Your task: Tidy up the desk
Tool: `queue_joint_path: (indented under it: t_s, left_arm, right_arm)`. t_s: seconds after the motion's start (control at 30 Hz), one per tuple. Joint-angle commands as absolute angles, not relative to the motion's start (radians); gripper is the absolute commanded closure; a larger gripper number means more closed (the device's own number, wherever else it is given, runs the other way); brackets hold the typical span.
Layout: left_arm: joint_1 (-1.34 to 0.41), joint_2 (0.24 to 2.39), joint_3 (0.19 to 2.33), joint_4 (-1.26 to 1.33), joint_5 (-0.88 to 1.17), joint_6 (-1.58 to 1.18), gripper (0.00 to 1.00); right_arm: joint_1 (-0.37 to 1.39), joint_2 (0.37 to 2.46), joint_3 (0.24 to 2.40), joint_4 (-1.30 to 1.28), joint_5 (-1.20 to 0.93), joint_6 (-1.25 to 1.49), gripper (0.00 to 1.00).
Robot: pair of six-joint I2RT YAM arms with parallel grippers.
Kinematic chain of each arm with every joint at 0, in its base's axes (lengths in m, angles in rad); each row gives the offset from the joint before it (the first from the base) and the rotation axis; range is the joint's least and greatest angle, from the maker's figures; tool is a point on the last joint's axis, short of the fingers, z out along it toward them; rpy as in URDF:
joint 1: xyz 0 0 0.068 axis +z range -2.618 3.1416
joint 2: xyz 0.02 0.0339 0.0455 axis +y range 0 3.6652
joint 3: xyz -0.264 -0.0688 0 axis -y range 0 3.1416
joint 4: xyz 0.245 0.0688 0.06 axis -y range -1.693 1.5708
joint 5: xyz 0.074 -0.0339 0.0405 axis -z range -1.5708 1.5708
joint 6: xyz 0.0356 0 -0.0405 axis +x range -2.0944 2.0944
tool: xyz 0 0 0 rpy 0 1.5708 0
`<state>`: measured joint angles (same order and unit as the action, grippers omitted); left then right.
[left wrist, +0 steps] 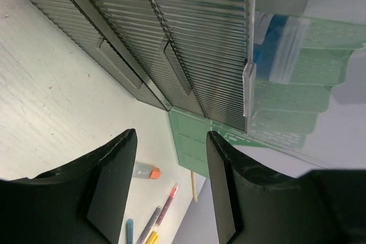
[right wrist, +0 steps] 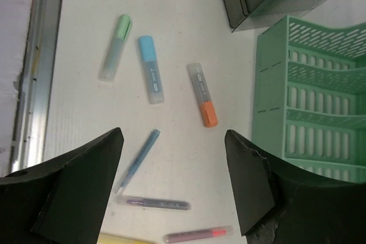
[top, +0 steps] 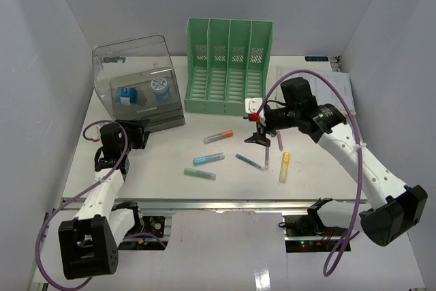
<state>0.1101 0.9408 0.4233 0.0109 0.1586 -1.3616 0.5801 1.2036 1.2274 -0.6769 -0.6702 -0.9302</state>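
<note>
Parted fingers (left wrist: 111, 184) hover before the drawer box (left wrist: 189, 38).

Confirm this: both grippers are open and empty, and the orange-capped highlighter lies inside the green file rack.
Not quite. The orange-capped highlighter lies on the desk beside the green file rack, not inside it; the right wrist view shows this. Left gripper and right gripper are open and empty.
</note>
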Motion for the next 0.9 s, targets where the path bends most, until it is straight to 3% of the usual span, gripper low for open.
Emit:
queue_joint_path:
  t_s: [0.0,0.2,0.47,0.87]
  left_arm:
    - [0.115,0.970,0.373,0.178,0.201,-1.308,0.36]
    - [0.115,1.001,0.261,0.456,0.212,-1.260,0.35]
    - [0.117,1.162,0.238,0.758,0.188,-1.250,0.48]
    - [0.115,1.313,0.315,0.820,0.148,-1.277,0.61]
  right_arm:
    - [0.498,1.205,1.196,-0.560,-0.914,-0.678,0.22]
    - [0.359,1.147,0.986,-0.354,-1.072,-0.568,0.21]
    - [0.241,1.065,0.811,-0.210,-1.192,-0.568,0.21]
    - [0.175,1.000,0.725,-0.169,-1.248,-0.581,0.21]
